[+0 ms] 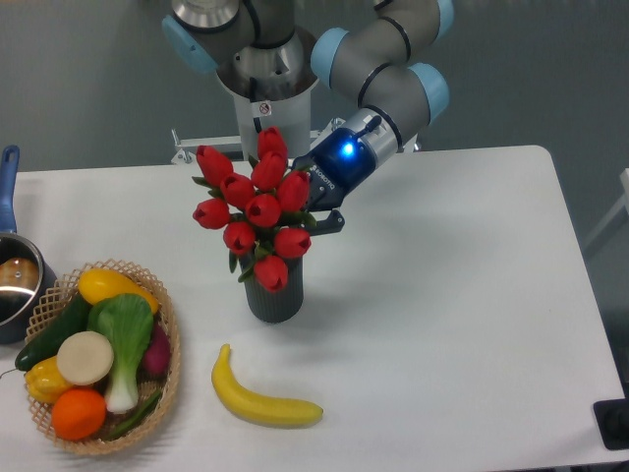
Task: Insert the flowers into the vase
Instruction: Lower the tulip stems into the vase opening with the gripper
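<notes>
The flowers [257,208], a bunch of red tulips with green leaves, lean left over the vase [274,299], a dark grey ribbed cylinder at the table's middle. Their stems run down into its opening, and the lowest bud hangs in front of the rim. My gripper [316,208] is just right of the bunch, above the vase, shut on the stems behind the buds. One dark finger [329,220] shows beside the blooms; the other is hidden by them.
A banana [263,401] lies in front of the vase. A woven basket [169,379] of vegetables and fruit sits at the front left. A blue-handled pot [14,280] is at the left edge.
</notes>
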